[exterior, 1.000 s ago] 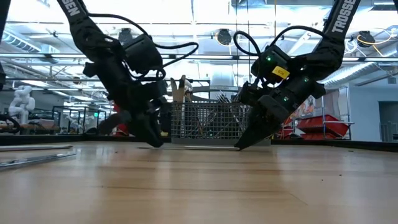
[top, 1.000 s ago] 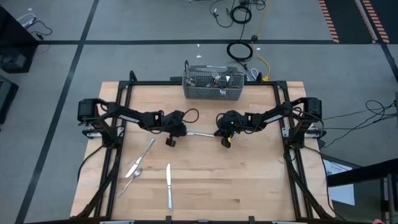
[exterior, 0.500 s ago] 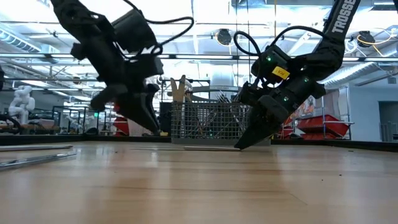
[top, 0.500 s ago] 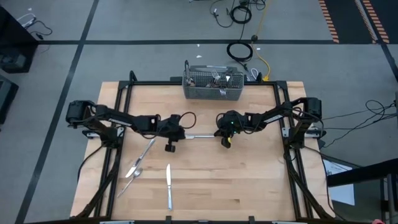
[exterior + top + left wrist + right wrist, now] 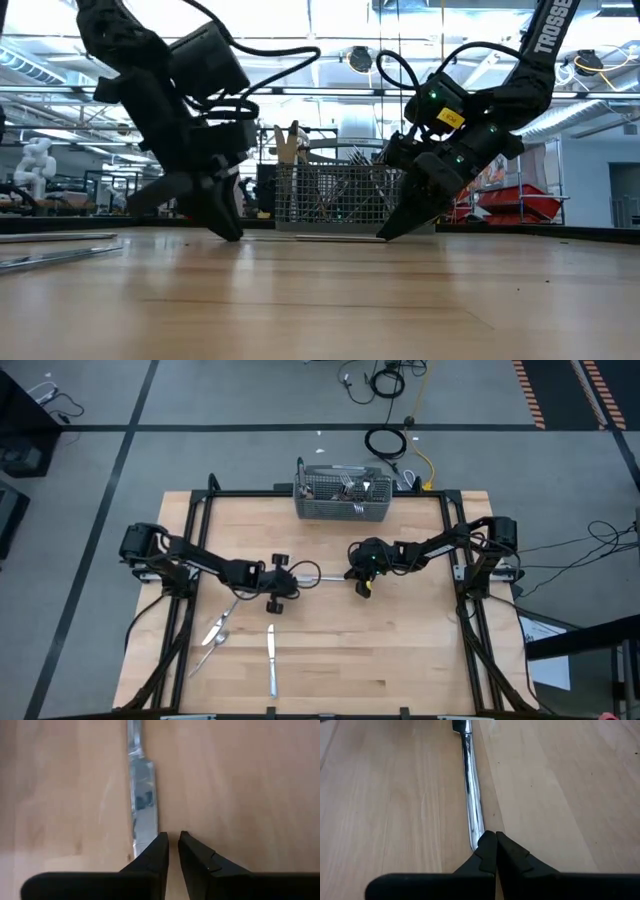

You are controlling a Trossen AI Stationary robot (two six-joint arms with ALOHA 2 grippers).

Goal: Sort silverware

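You have 1 table knife [image 5: 318, 578] lying flat at mid-frame of the high view, strung between both tools. The right tool [image 5: 362, 586] sits at the knife's right end, tips down on the tabletop [image 5: 400, 660], fingers [image 5: 487, 851] clenched tight together; the right wrist view shows the handle [image 5: 472, 795] ending just at those tips, beside them and not between them, so it reads as pinning or steadying, not gripping. The left tool [image 5: 273, 597] sits at the left end, fingers [image 5: 159, 851] nearly closed with a thin slit left; the blade [image 5: 142, 805] lies just beside the tips, outside the slit. Likely you are nudging the knife along the wood from both ends to line it up.

Count on the bare tabletop: 4 pieces. The 1 between the tools, 1 knife [image 5: 270, 660] at lower centre-left, and 2 slim pieces [image 5: 218, 632] close together at lower left, type hard to tell. The wire basket [image 5: 343, 508] at top centre holds more silverware; number unreadable.
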